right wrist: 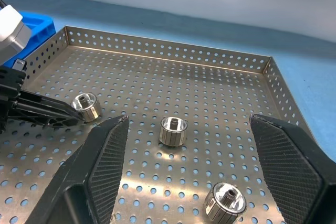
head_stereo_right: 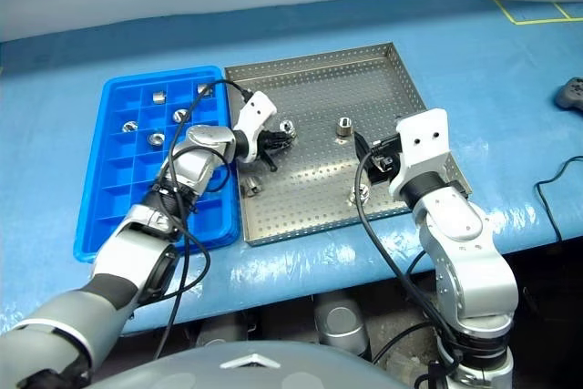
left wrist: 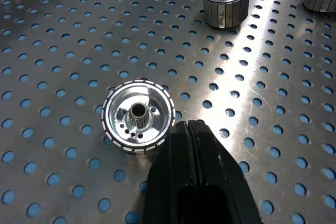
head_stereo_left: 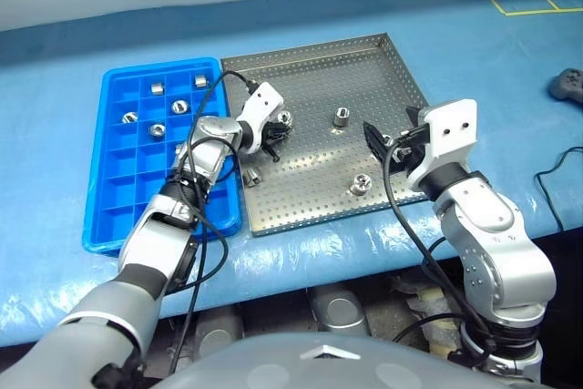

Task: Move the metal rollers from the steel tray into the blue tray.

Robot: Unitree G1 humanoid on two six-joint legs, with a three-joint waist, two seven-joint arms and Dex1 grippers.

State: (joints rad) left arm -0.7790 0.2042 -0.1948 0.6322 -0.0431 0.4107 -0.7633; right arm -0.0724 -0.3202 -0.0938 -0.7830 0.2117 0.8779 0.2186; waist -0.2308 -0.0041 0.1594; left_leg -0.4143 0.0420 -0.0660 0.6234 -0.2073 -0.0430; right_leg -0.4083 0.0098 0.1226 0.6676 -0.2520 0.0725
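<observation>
While beside ribbed shiny roller [left wrist: 138, 117] on perforated steel tray [head_stereo_left: 310, 88] | left gripper [left wrist: 195, 129] pinched empty | right gripper [right wrist: 189, 145] jaws apart, knurled pads

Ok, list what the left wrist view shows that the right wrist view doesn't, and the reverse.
Left wrist view: the left claw shut on nothing, tips beside a shiny hollow metal roller standing on end. Right wrist view: the open right claw and a corner of the bright blue plastic tray. Both: the flat perforated steel tray, that left claw at that roller, two more rollers.
</observation>
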